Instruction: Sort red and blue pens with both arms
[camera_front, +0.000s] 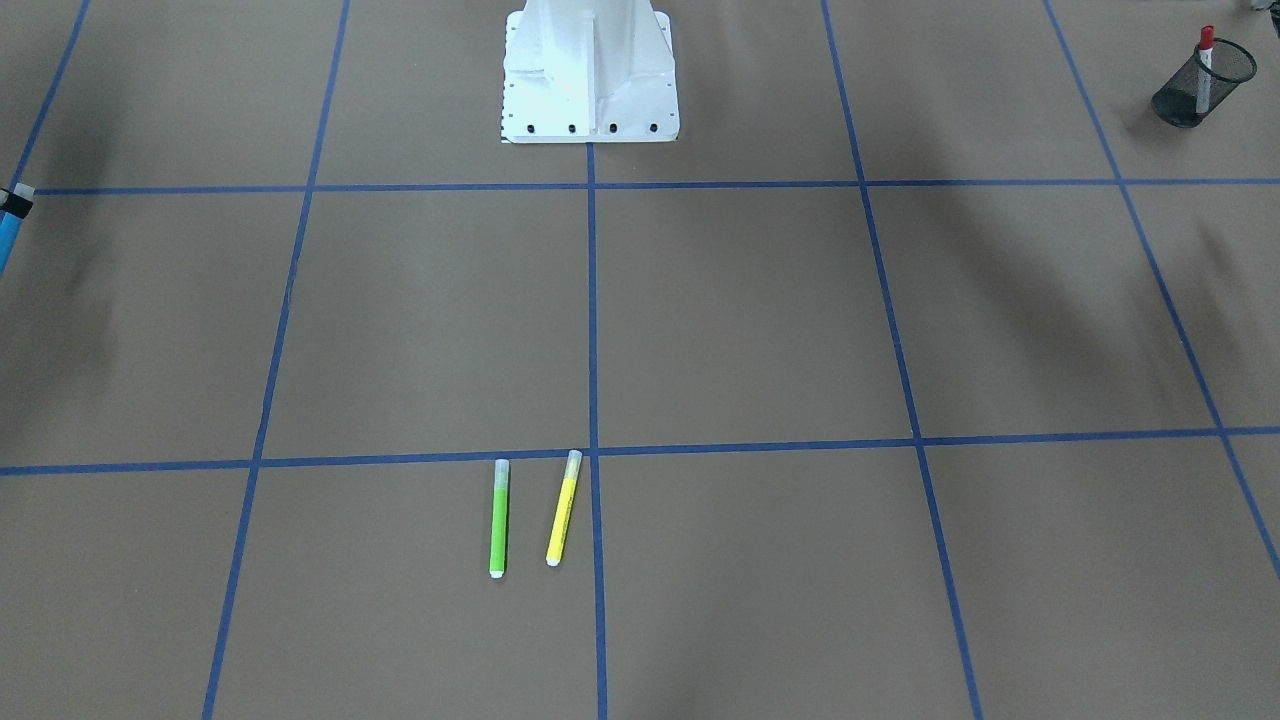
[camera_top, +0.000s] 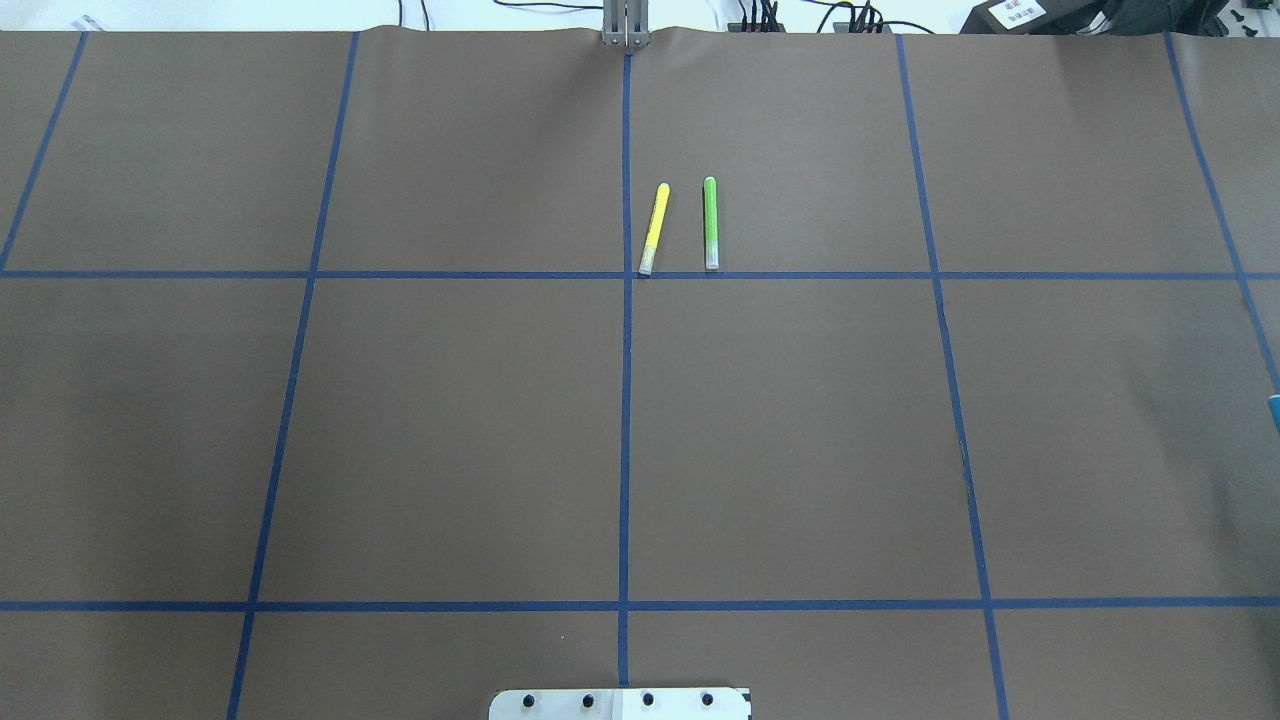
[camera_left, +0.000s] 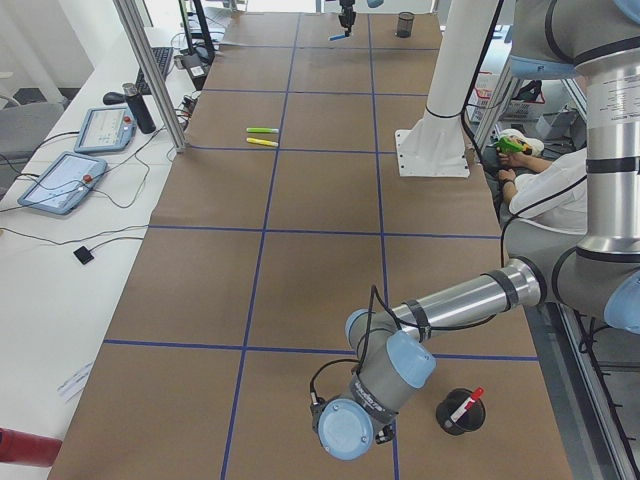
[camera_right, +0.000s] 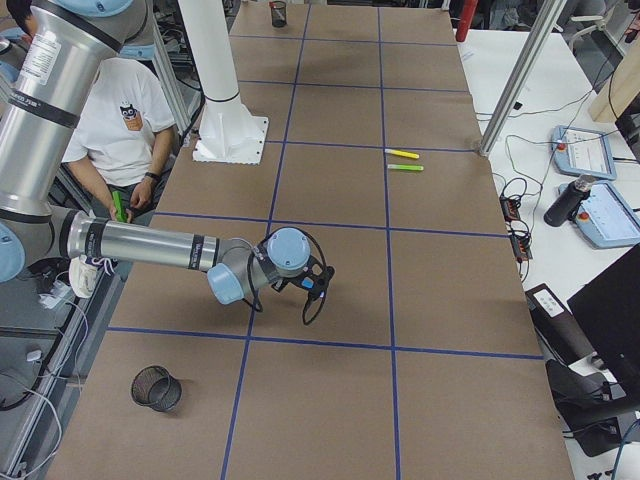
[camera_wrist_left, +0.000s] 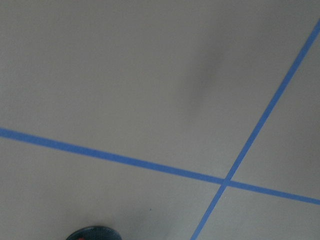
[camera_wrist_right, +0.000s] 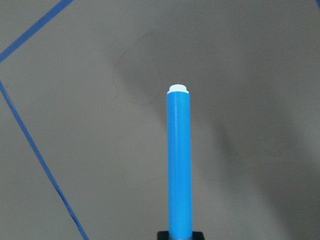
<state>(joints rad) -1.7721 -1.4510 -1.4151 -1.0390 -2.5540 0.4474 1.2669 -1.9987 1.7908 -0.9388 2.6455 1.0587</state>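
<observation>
**Finding 1, right gripper (camera_front: 18, 204).** It is closed on the blue pen (camera_wrist_right: 179, 165) and pinches it near the capped end. The barrel projects straight out beyond the fingers, white tip leading, clear of the table. How steeply it tilts cannot be fixed from these views. The pen sits at the right end of the table.

**Finding 2, governing relation.** The empty mesh cup (camera_right: 155, 388) stands further toward the right end, on the robot's side of that gripper and well apart from it. The right arm (camera_right: 150, 245) is by far the nearer arm. Judgement: the pen must travel that way and point tip-down over the cup mouth before release.

**Finding 3, left side.** The red pen (camera_front: 1205, 62) already leans in the second mesh cup (camera_front: 1180, 100) at the left end, red cap uppermost. The wrist of the left arm (camera_left: 450, 300) hovers just beside that cup. Its fingers are hidden, so open or closed cannot be told.

**Finding 4, materials.**
- The pens are slim, smooth plastic cylinders and are likely to roll or slip.
- The cups are round, open-topped black wire mesh. They look light, and a nudge at the rim could tip one.
- The table cover (camera_top: 450, 440) is matte brown paper with a blue tape grid.
- A green marker (camera_front: 499, 518) and a yellow marker (camera_front: 562, 508) lie side by side at the far middle, outside the task
</observation>
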